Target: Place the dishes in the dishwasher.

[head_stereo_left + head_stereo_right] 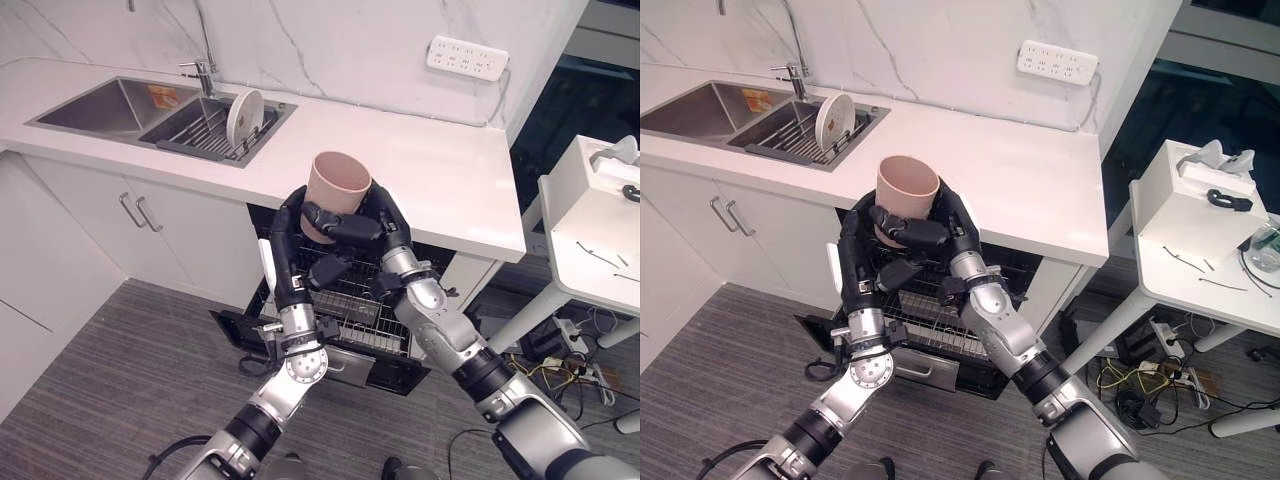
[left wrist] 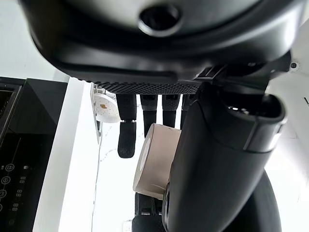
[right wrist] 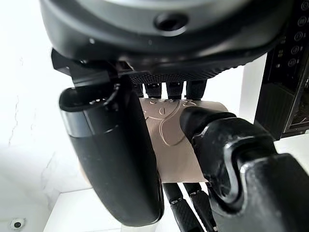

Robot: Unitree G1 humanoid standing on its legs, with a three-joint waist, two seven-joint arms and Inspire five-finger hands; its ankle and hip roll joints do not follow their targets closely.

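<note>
Cup (image 1: pixel 338 185) upright, mid-transfer above open dishwasher rack (image 1: pixel 350 300); left hand (image 1: pixel 290 240) and right hand (image 1: pixel 385 225) both wrapped round it. Next probably: lower into rack.

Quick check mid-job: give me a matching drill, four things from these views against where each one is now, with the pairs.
Things:
1. pink cup
2. white plate
3. power strip
4. dishwasher rack

Places:
A. mounted on the marble wall
B. pulled out under the counter
C. standing on edge in the sink's drying rack
D. held between the left hand and the right hand, above the open dishwasher

Pairs: 1-D, 2-C, 3-A, 4-B
</note>
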